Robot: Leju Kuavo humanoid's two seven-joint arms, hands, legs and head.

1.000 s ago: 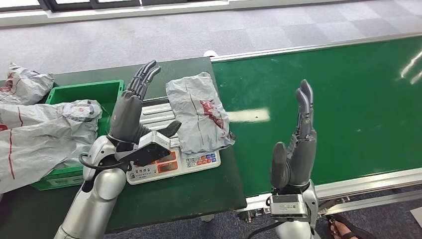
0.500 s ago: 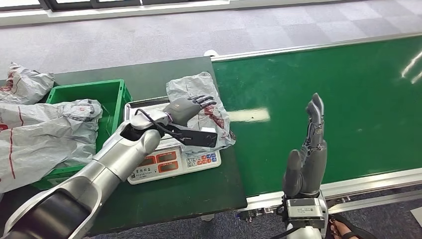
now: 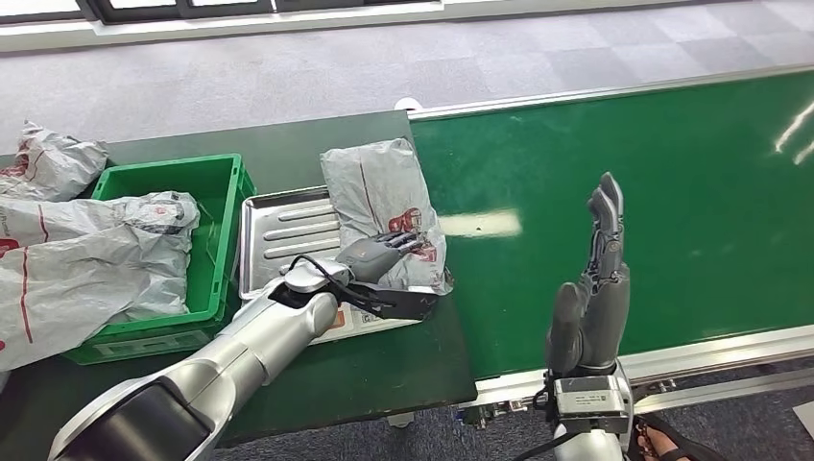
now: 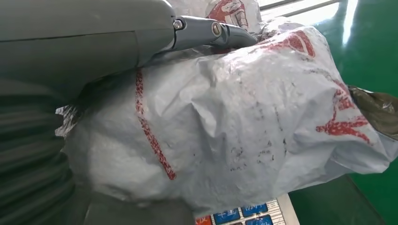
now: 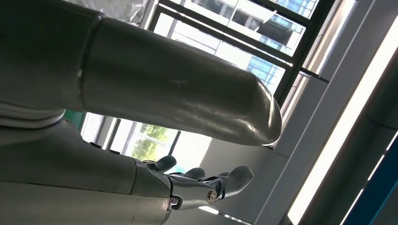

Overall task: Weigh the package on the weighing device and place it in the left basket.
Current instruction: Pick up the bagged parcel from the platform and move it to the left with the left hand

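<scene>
The grey plastic package (image 3: 374, 197) with red print lies on the right side of the scale's metal tray (image 3: 283, 230), its right edge hanging over toward the belt. My left hand (image 3: 384, 253) grips the package's near end, with its fingers (image 4: 206, 30) over the top of the crumpled bag (image 4: 234, 117). The scale's white front (image 3: 353, 325) shows just under my forearm. The green basket (image 3: 216, 187) stands left of the scale. My right hand (image 3: 593, 298) is raised over the belt's near edge, open and upright, holding nothing (image 5: 164, 89).
Large grey bags (image 3: 86, 259) fill the basket's left part and spill over it; another bag (image 3: 43, 158) lies behind. The green conveyor belt (image 3: 672, 182) runs to the right of the dark table (image 3: 365, 375). A person's sandalled foot (image 3: 662, 442) is at the bottom right.
My left arm swung down from upright beside the scale, reached across the tray and came down onto the package's near end. My right hand drifted slightly right and stayed open.
</scene>
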